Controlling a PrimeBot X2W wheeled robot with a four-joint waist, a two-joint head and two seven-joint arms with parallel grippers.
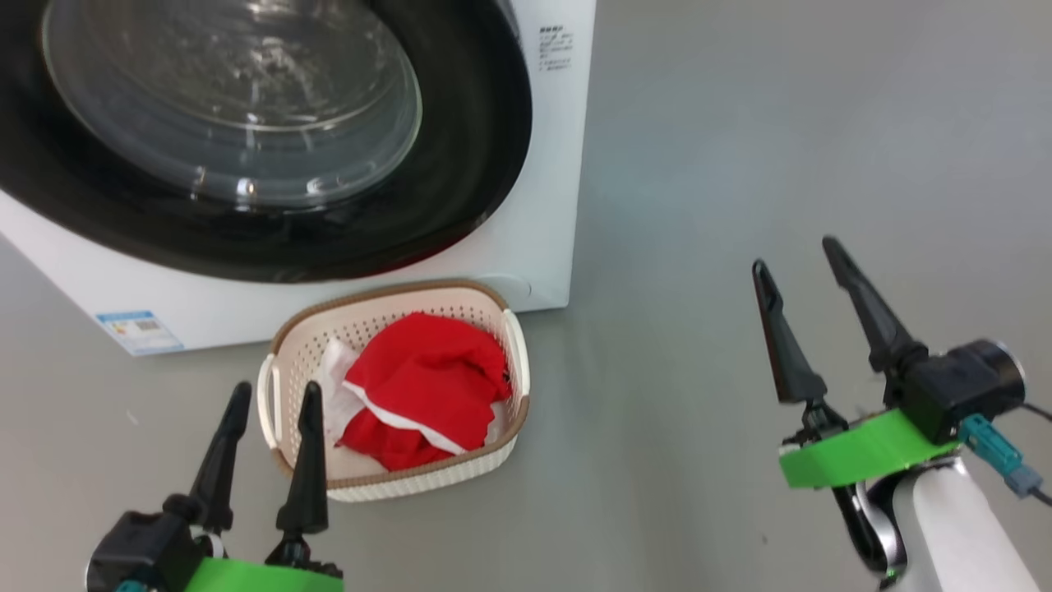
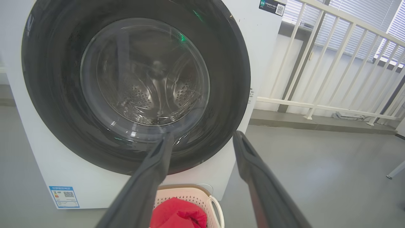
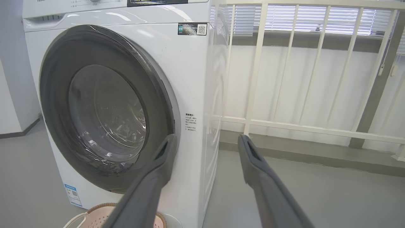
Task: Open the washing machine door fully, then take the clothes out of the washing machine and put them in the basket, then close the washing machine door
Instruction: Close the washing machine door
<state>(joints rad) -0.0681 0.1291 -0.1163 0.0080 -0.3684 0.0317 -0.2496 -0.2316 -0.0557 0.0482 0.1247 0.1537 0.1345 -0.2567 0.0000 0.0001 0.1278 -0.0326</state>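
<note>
the grey floor (image 1: 740, 164) carries everything, and the washing machine (image 1: 551, 205) is the thing to measure from: a white front-loader with a pale railing (image 3: 284, 126) beyond its right side as the robot faces it. its door (image 1: 246, 123), black-rimmed with a bulging glass bowl, lies flat against the machine's front in both wrist views, with no gap at the rim. it looks closed, though whether the latch has caught cannot be told. through the glass the steel drum looks bare of cloth.

the basket (image 1: 394, 289) sits on the floor just in front of the machine, toward the right end of its front panel. its handles are at either end, so its long axis runs roughly along the machine's front. the clothes (image 1: 427, 386) are in it, a red bundle with a white stripe and some white fabric beneath.

the left hand (image 1: 276, 388) hovers on the side of the basket away from the machine, fingers apart, nothing between them, pointing toward the door. the right hand (image 1: 795, 255) is well out past the machine's right side, above the floor, fingers likewise spread and holding nothing. a small blue energy label (image 1: 138, 330) marks the machine's lower left.

by this, all three steps look done. should the door want a confirming push, it lies ahead of and above the left hand, the nearer one. the right hand would first have to swing across toward the machine's front.
</note>
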